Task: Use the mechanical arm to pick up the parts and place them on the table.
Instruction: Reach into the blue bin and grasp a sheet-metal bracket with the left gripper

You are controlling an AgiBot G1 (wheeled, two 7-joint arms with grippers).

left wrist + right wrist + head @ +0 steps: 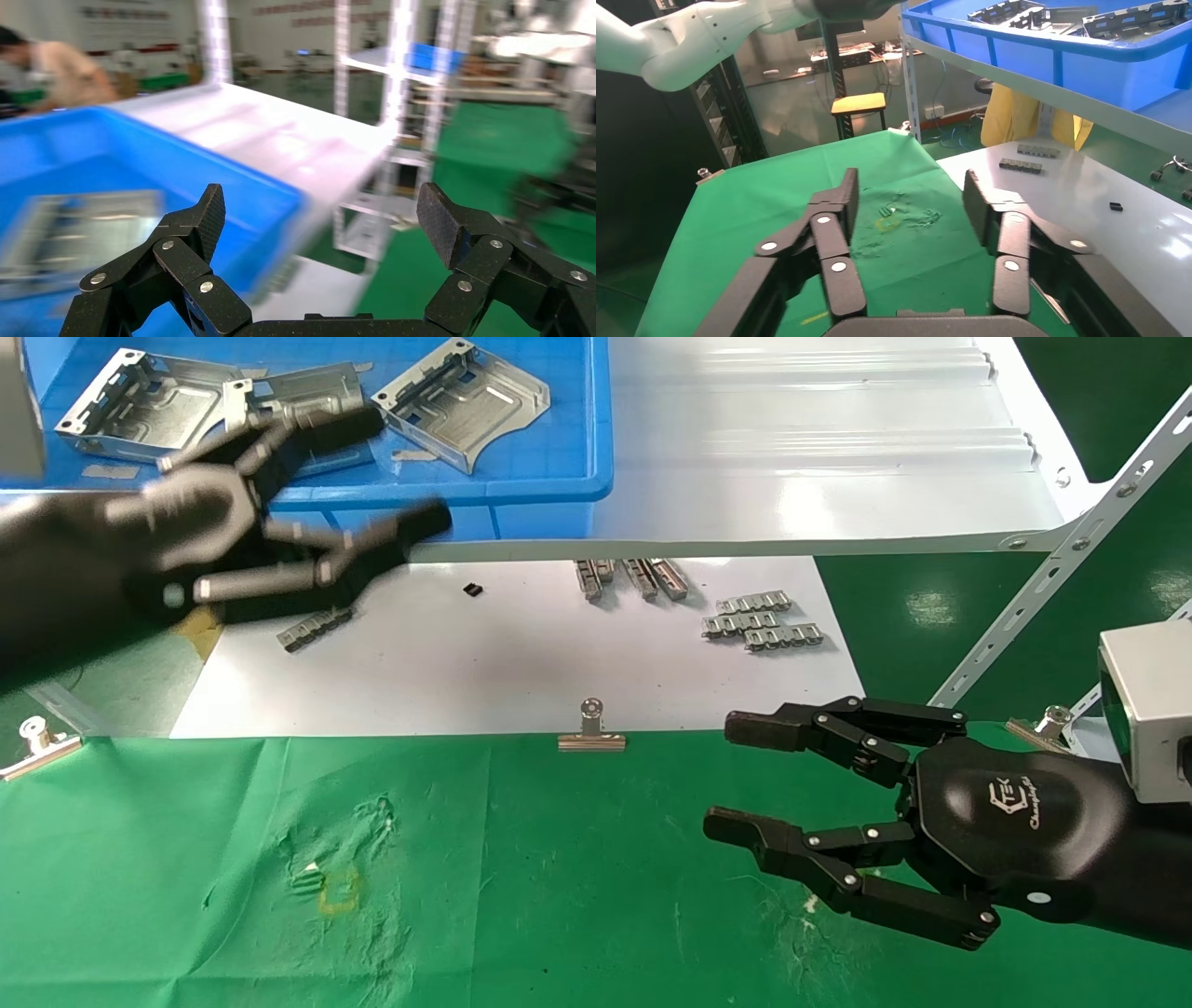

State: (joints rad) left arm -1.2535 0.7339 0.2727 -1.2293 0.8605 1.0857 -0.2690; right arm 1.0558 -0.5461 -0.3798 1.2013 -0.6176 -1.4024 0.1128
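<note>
Three silver stamped plates lie in the blue bin (pixel 559 477) on the white shelf: one at the far left (pixel 130 407), one in the middle (pixel 298 398), one to the right (pixel 466 402). My left gripper (pixel 396 477) is open and empty, blurred, raised in front of the bin's near wall, reaching toward the middle plate. In the left wrist view its fingertips (pixel 211 214) are spread wide with the bin (pixel 140 175) beyond. My right gripper (pixel 736 775) is open and empty, low over the green cloth table (pixel 466 877); it also shows in the right wrist view (pixel 909 196).
The white shelf board (pixel 819 458) carries the bin. Below it a white sheet (pixel 484 654) holds small grey ridged strips (pixel 759 619). A silver binder clip (pixel 591 728) pins the sheet's front edge. A slotted shelf brace (pixel 1052 570) slants at the right.
</note>
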